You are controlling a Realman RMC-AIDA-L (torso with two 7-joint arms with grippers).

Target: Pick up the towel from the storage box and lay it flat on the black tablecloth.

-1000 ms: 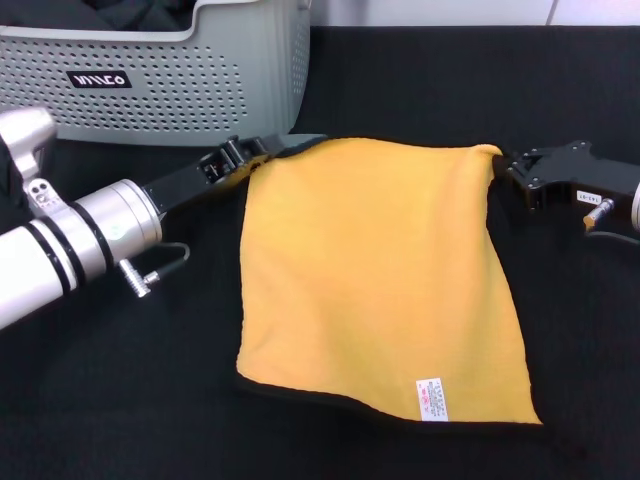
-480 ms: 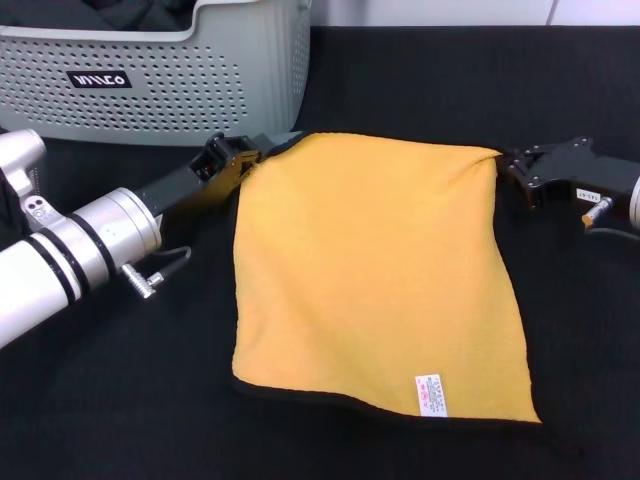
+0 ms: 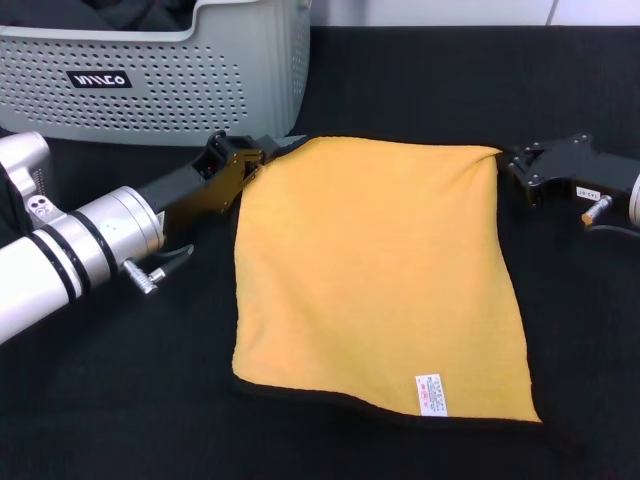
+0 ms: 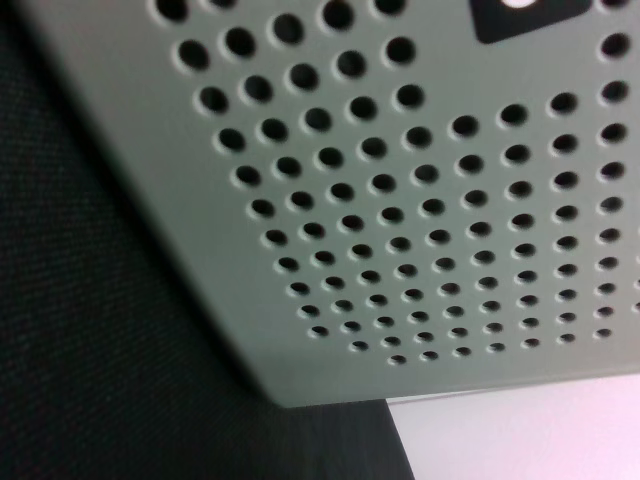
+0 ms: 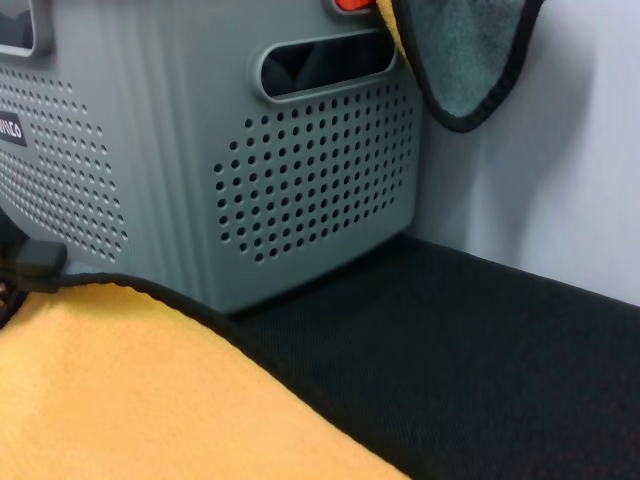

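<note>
The yellow-orange towel lies spread on the black tablecloth, with its white label at the near right. My left gripper is at the towel's far left corner and appears shut on it. My right gripper is at the far right corner and appears shut on it. The grey storage box stands at the far left, behind the left gripper. The right wrist view shows the towel's edge, the tablecloth and the box. The left wrist view shows mostly the box wall.
Dark cloth lies inside the box. A grey-green cloth with dark edging hangs over the box rim. A pale wall rises behind the table. The left arm lies low over the tablecloth at the left.
The towel's far left corner and my left gripper have shifted a little to the left and farther back. The towel now lies flatter. The right gripper has barely moved.
</note>
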